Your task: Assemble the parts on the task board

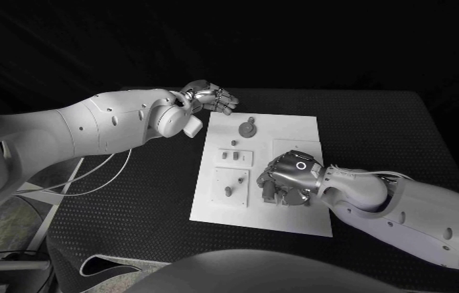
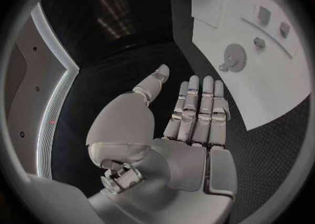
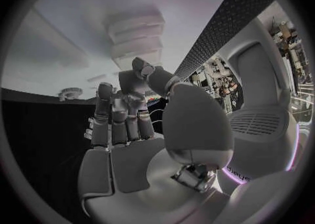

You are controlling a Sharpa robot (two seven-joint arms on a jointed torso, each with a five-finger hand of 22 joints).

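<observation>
Right hand (image 1: 290, 175), silver and many-fingered on its white arm, lies palm down over the white rectangular task board (image 1: 287, 217), at about four o'clock from the centre of the board, and its fingers point toward nine o'clock. From the head view its fingers cover the board beneath them, and in the right wrist view they (image 3: 117, 121) are bent forward close together over the white plate; I cannot tell if they hold a part. Left hand (image 1: 209, 97) hovers over the black textured desk (image 1: 143, 240) just beside the board's corner at eleven o'clock; in the left wrist view its fingers (image 2: 197, 109) are straight and side by side, the thumb apart, and it holds nothing. On the board, a small grey round part like a gear (image 1: 248, 128) lies near twelve o'clock. Below it, toward the nine o'clock edge, two small grey pieces (image 1: 229, 154) stand on a raised white rectangle, and two more grey pieces stand on a second white square at about seven o'clock.
</observation>
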